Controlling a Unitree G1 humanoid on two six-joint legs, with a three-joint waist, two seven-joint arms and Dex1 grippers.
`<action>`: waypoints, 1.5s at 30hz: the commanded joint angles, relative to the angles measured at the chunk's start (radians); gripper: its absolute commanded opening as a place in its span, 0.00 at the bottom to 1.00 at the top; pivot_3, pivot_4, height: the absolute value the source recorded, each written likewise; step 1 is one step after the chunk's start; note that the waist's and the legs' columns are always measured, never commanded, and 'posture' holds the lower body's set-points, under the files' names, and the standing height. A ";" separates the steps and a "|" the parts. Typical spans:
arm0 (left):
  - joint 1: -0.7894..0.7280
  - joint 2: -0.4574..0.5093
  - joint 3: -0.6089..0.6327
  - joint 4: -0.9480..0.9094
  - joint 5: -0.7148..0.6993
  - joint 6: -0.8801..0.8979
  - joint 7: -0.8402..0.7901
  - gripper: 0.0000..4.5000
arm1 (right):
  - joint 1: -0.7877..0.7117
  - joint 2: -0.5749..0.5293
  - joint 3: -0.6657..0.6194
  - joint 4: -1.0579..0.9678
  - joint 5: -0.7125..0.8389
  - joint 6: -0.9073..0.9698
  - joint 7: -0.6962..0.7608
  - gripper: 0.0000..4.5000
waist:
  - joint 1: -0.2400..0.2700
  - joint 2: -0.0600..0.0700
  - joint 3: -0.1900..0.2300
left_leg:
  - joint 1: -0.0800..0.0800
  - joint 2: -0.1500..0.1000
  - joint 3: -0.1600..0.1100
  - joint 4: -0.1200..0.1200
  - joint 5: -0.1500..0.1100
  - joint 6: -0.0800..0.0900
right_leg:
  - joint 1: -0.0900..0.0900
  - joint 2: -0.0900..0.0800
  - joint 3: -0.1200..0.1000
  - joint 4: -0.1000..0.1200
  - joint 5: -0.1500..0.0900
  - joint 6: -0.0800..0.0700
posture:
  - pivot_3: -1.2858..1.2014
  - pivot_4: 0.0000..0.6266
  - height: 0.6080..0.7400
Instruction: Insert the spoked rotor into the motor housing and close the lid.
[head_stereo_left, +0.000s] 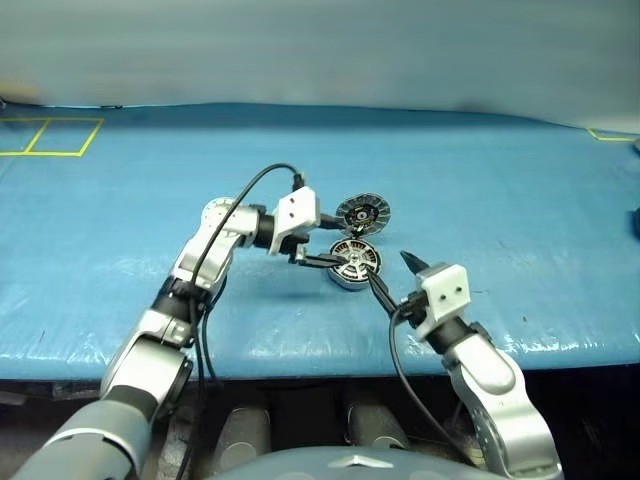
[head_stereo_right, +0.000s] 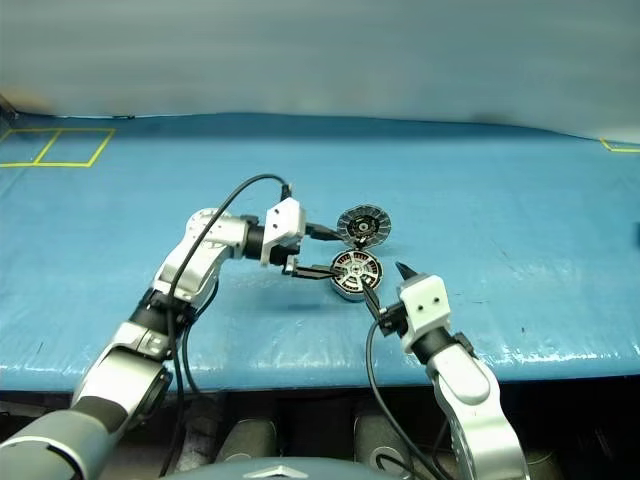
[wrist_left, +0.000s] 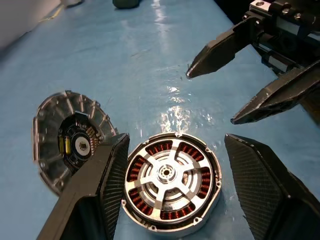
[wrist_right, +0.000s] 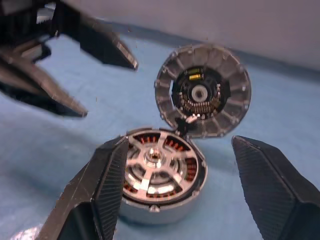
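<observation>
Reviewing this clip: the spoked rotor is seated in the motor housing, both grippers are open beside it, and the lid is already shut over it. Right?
Not quite. The lid is not shut: it stands open, tilted up from its hinge behind the motor housing, its dark inner face showing, as the right wrist view shows. The spoked rotor does sit inside, and the left gripper and right gripper are open.

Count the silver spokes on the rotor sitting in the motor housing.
3. The spoked rotor lies inside the motor housing; its broad spokes run from the hub towards the upper left, the right and the bottom in the left wrist view.
</observation>
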 joint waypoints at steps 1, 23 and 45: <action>0.128 0.018 0.053 -0.144 -0.047 0.059 0.083 0.73 | -0.099 -0.008 0.037 0.094 -0.026 0.014 0.021 0.56 | -0.001 0.000 0.000 | 0.000 0.000 0.000 0.000 0.000 0.000 | 0.000 0.000 0.000 0.000 0.000 -0.001 | 0.52 0.24 1.00; 0.441 0.014 0.083 -0.431 -0.124 0.181 0.357 0.73 | -0.351 -0.043 0.132 0.443 -0.088 0.062 0.118 0.01 | 0.000 0.000 0.000 | 0.002 -0.001 0.001 -0.002 0.000 0.000 | 0.000 -0.002 0.000 0.000 0.001 -0.001 | 0.52 0.24 1.00; 0.395 -0.013 0.131 -0.364 -0.211 0.182 0.398 0.73 | -0.290 0.015 -0.058 0.305 0.089 -0.021 0.121 0.01 | -0.004 0.000 0.000 | 0.015 0.000 0.001 -0.009 0.000 -0.001 | 0.013 -0.001 0.000 -0.007 -0.003 0.003 | 0.52 0.24 1.00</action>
